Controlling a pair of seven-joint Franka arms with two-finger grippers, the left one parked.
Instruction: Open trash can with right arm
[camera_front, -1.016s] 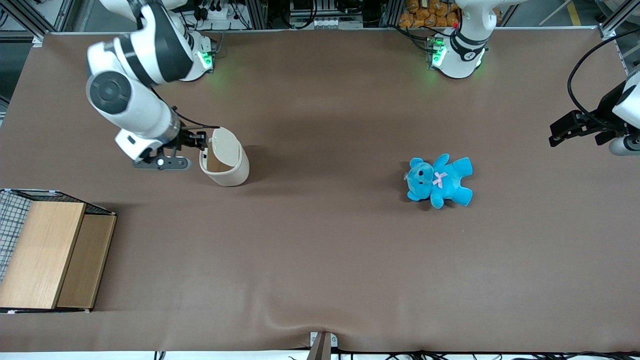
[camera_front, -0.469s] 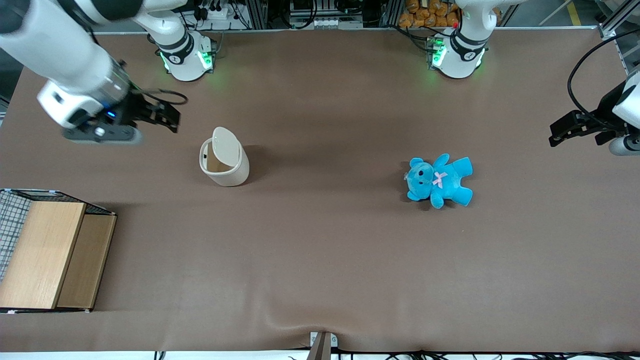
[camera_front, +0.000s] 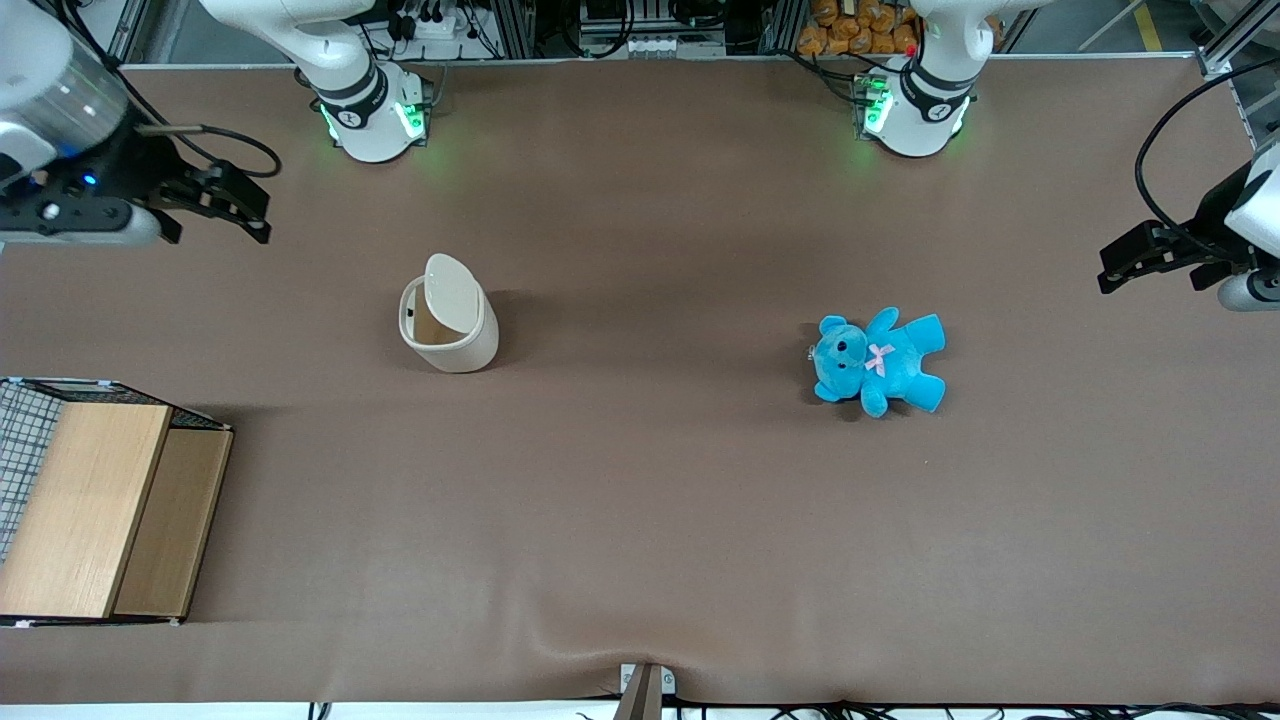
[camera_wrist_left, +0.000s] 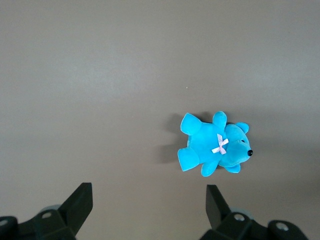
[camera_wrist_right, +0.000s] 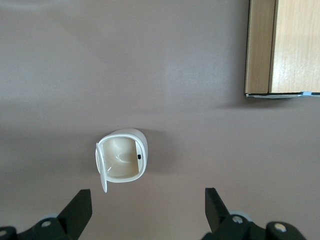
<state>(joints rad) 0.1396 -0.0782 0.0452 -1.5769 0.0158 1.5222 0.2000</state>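
The cream-white trash can (camera_front: 449, 327) stands upright on the brown table, its flat lid (camera_front: 452, 291) swung up on edge so the inside shows. In the right wrist view the trash can (camera_wrist_right: 122, 156) shows an empty cream interior, with the lid (camera_wrist_right: 100, 167) standing at its side. The right arm (camera_front: 60, 110), with a small blue light on its wrist, is raised high at the working arm's end of the table. Its black gripper (camera_front: 245, 205) is open and empty, well apart from the can; it also shows in the right wrist view (camera_wrist_right: 145, 212).
A blue teddy bear (camera_front: 880, 361) lies on the table toward the parked arm's end; it also shows in the left wrist view (camera_wrist_left: 215, 146). A wooden box with a wire mesh side (camera_front: 95, 505) stands nearer the front camera at the working arm's end; the right wrist view also shows the wooden box (camera_wrist_right: 282, 47).
The gripper left the can's rim, rose and drew back toward the working arm's end of the table. The can stays put with its lid up.
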